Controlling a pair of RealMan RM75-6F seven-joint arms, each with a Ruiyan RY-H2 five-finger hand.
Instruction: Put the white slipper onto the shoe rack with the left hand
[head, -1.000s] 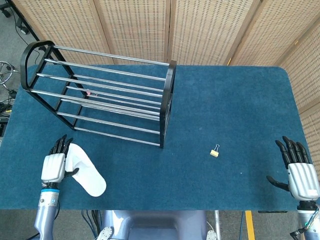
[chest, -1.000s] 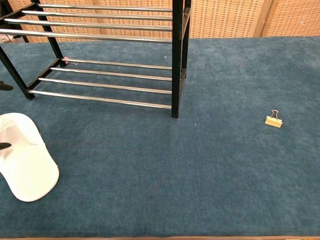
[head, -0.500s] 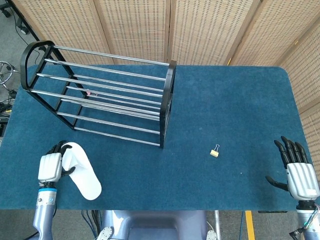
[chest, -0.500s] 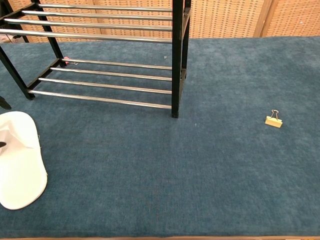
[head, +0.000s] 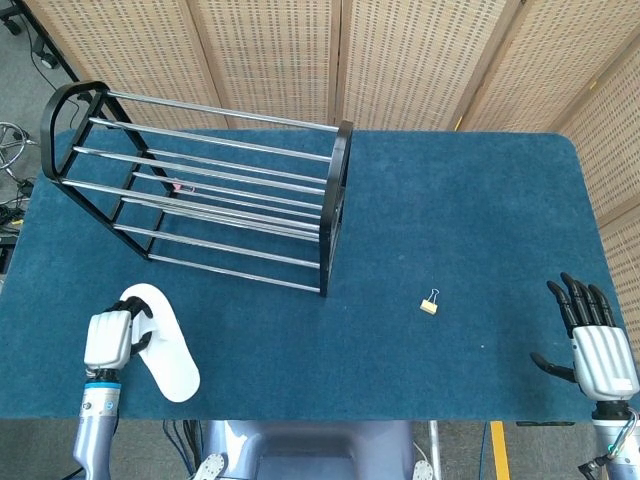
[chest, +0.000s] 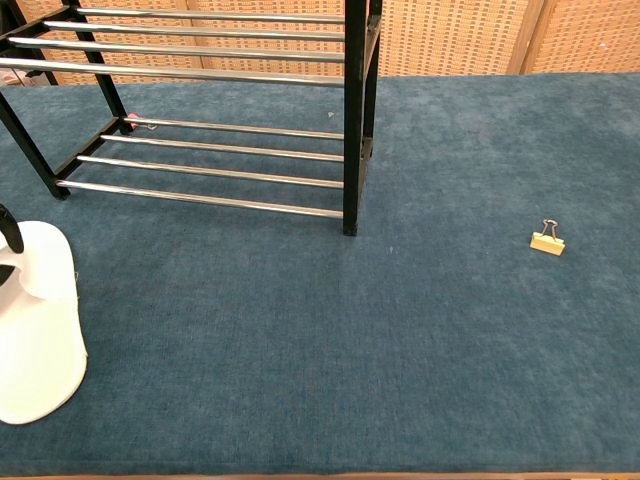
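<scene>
White slipper (head: 165, 345) lies on the table (head: 460, 220) at its near left corner, in front of the shoe rack (head: 200, 195). Left hand (head: 110, 338) grips its upper edge. Lift and placement remain outstanding.

No legible text, labels or numbers anywhere
</scene>
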